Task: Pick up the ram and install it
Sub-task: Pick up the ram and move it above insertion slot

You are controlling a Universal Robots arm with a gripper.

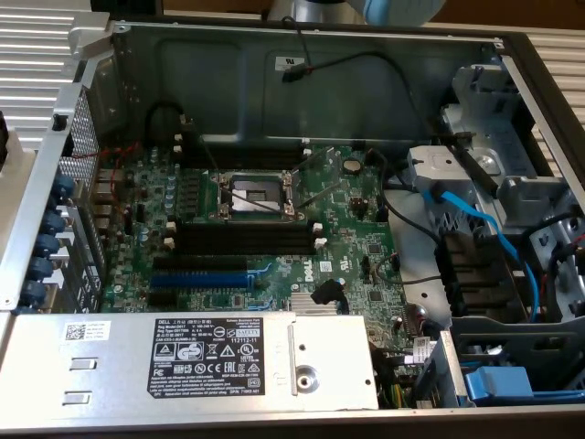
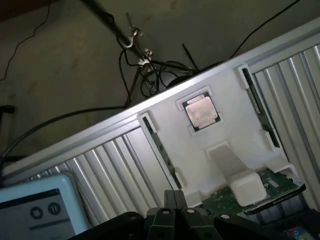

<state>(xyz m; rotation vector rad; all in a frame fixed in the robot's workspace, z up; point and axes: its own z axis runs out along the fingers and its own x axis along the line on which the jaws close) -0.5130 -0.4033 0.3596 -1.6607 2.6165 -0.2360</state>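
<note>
On power supply [image 1: 110, 357], DELL label [image 1: 216, 352], ram [image 2: 159, 146] perhaps in white tray [image 2: 235, 117]

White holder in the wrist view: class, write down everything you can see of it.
The white holder looks like matte moulded plastic and rests on a ribbed grey metal surface. A square recess seats a processor with a metallic lid. Long slots on two sides hold thin dark boards on edge: a ram stick and a second ram stick. A raised white block adjoins a green circuit board.

dark ram [image 2: 159, 147] stands edgewise in white tray [image 2: 225, 95].
</note>
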